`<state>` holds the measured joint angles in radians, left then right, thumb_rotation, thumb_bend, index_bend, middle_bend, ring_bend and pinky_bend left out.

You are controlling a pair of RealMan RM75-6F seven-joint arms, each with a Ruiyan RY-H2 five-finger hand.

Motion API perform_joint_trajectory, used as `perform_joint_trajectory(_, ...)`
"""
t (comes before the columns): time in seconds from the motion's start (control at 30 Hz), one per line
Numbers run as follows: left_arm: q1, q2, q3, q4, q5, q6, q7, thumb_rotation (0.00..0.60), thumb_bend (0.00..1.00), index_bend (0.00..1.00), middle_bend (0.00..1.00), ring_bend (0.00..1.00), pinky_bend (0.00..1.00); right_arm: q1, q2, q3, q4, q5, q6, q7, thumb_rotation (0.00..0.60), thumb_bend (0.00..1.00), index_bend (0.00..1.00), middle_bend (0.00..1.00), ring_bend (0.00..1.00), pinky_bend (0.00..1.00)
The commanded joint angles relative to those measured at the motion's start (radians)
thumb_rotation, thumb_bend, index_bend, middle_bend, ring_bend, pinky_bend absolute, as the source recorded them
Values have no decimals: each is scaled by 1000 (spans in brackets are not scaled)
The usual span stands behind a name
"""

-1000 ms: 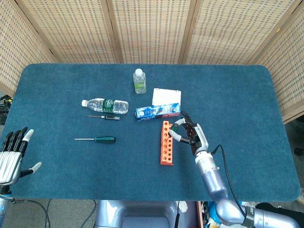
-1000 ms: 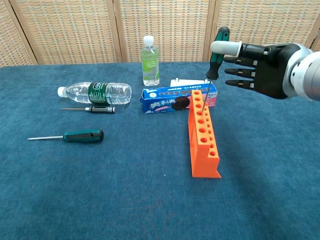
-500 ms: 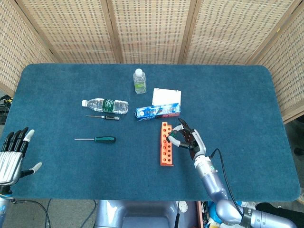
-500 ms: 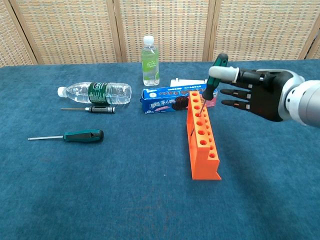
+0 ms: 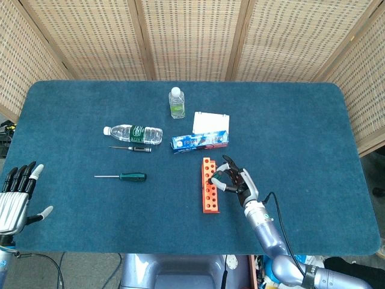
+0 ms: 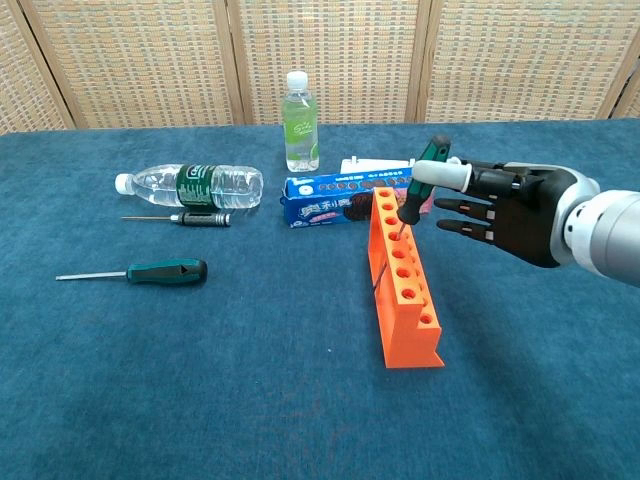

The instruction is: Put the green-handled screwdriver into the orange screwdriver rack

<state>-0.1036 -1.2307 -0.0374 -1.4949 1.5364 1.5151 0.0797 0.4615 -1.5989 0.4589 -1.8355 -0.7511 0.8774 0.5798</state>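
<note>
Green-handled screwdriver (image 6: 422,178) pinched in right hand (image 6: 505,208), tip in orange rack (image 6: 401,281).

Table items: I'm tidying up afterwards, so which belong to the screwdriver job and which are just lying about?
Job: green-handled screwdriver pinched by right hand; orange plastic screwdriver rack.

Lying about: second green-handled screwdriver, black-handled screwdriver, lying water bottle, upright green-tinted bottle, blue biscuit packet.
</note>
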Motion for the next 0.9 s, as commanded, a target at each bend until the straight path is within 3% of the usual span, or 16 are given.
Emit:
perform_joint_trajectory(0.03, 0, 0, 0, 0, 1, 0, 0, 600, 0, 0, 0, 0, 0, -2, 1, -1, 0, -6, -3, 2, 600, 223, 541, 30, 0, 0)
perform_joint_trajectory(0.4, 1, 0, 0, -1, 2, 3, 0, 600, 0, 0, 0, 0, 0, -9, 10, -3, 1, -54, -28, 26, 600, 223, 383, 0, 0, 0)
perform_joint_trajectory(0.9, 1, 1, 2, -4, 8, 7, 1, 600, 0, 0, 0, 0, 0, -41, 52, 2, -21, -124, -60, 95, 600, 225, 380, 0, 0, 0)
